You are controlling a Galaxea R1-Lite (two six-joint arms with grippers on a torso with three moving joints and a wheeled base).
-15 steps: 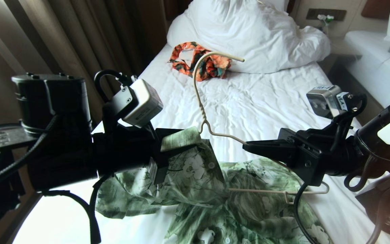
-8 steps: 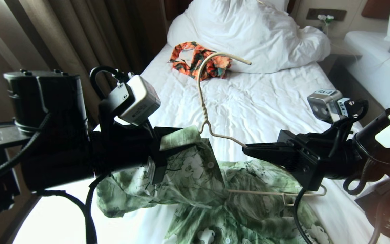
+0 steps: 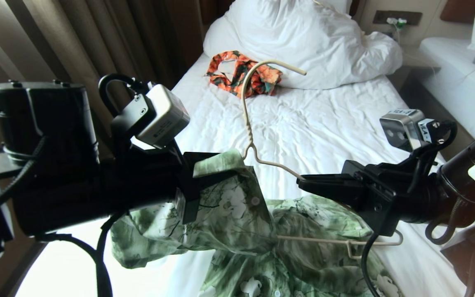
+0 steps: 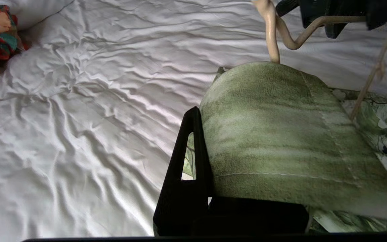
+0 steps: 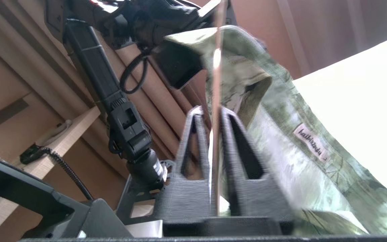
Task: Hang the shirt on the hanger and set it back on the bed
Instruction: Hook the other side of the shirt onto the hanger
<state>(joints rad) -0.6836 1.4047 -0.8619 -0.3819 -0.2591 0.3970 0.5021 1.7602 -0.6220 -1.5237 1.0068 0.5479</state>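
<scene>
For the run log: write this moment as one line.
left claw: shut on shirt collar | right claw: around hanger wire | shirt partly on bed, one hanger shoulder bare

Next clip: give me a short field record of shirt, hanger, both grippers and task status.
shirt: collar lifted, rest trailing on the bed
hanger: raised, hook up, one shoulder inside the collar
left gripper: shut on the collar
right gripper: around the hanger's bare shoulder wire, a slight gap showing in its wrist view
status: shirt only on one side of the hanger
</scene>
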